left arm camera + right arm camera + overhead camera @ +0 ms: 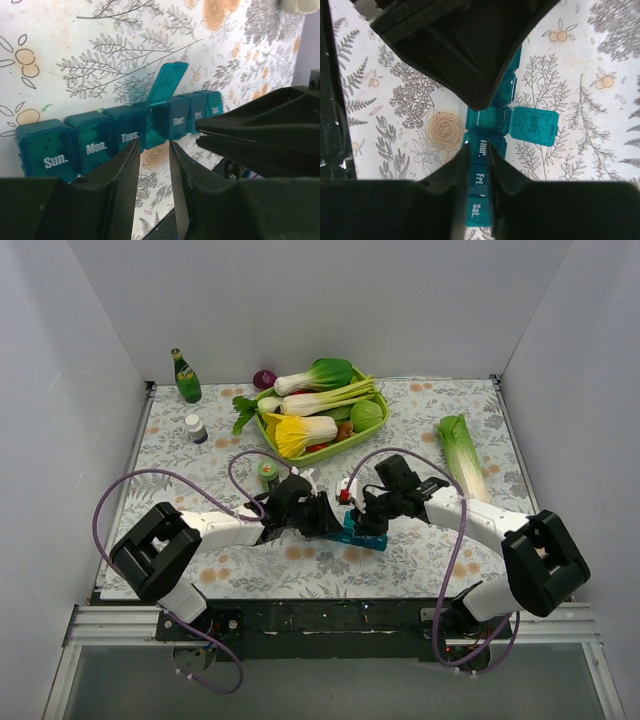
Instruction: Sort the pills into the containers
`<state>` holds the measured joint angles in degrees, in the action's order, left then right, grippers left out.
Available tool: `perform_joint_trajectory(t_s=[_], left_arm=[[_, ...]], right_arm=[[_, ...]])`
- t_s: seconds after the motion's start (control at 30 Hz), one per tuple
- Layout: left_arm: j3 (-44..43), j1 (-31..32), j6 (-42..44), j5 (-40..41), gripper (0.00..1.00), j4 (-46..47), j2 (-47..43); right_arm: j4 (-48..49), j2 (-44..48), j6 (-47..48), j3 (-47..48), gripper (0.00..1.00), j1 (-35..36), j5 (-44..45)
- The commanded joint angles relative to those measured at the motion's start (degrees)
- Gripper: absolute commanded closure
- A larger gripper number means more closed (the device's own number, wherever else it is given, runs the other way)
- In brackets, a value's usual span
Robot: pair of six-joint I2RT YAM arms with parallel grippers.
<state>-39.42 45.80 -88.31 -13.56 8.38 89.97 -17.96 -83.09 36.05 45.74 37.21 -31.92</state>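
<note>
Item: narrow teal plastic pill strip (365, 537), seven lidded compartments marked Sun. to Sat. It lies flat on the floral-patterned worktop (215, 570), on the near side of the lime-green plastic basket of vegetables (270, 437) and apart from it. The Wed. lid (167, 82) is flipped back; the other lids are down. Rounded green pills (49, 146) show through the Sun. wall.

Right tool (477, 148) — slightly open, grasping nothing, fingers above the strip near the Thur. and Fri. compartments.

Left tool (153, 146) — fingers narrowly parted, grasping nothing, tips at the strip's front by the Tues. and open compartments.

Also present:
- a small green-capped bottle (267, 472) just near of the basket
- a dark green glass bottle (186, 377) and a small white bottle (196, 428) to the basket's left
- a loose leafy green stalk (463, 455) to its right
</note>
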Motion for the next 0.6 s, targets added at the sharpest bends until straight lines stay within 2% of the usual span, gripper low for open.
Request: perform_joint_trajectory(t_s=[0.0, 0.07, 0.1, 0.2, 0.23, 0.3, 0.37, 0.43, 0.5, 0.53, 0.57], left_arm=[[-3.64, -0.36, 2.35, 0.55, 0.66, -3.36, -7.16], [-4.52, -0.27, 2.97, 0.99, 0.55, -4.60, -9.45], [-4.79, -0.36, 3.75, 1.34, 0.51, -5.91, -11.82], [-4.79, -0.45, 5.51, 2.66, 0.37, -9.50, -16.22], [-4.70, -0.36, 7.35, 3.88, 0.33, -10.57, -20.06], [-4.79, -0.45, 10.08, 7.13, 0.15, -14.86, -24.03], [-5.58, -1.06, 13.51, 12.85, 0.02, -18.47, -29.92], [-6.45, -3.59, 17.53, 17.84, 0.02, -23.04, -33.96], [-9.00, -7.63, 19.75, 18.83, 0.02, -28.38, -34.51], [-9.97, -13.14, 20.80, 18.75, 0.02, -30.07, -33.99], [-11.19, -15.89, 23.16, 18.66, 0.02, -33.40, -32.16]], right_arm=[[-4.80, 6.26, 3.05, 4.71, 0.67, -1.00, -3.49], [-5.51, 7.85, 4.20, 5.24, 0.59, -1.26, -3.50], [-5.51, 9.51, 4.20, 5.15, 0.47, -1.70, -3.50], [-4.81, 13.11, 3.85, 4.63, 0.24, -3.37, -3.76], [-3.68, 14.17, 3.41, 4.36, 0.20, -3.90, -3.41], [-1.30, 16.98, 0.26, 3.05, 0.08, -5.65, -2.71], [2.20, 17.87, -3.78, 1.91, 0.06, -7.93, -2.44], [0.83, 17.17, -5.47, 2.07, 0.05, -9.52, -5.66], [-0.15, 16.73, -4.77, 1.64, 0.05, -12.14, -10.07], [0.37, 16.99, -4.50, 0.42, 0.05, -12.86, -13.57], [1.86, 17.60, -4.50, -0.38, 0.05, -13.74, -14.30]])
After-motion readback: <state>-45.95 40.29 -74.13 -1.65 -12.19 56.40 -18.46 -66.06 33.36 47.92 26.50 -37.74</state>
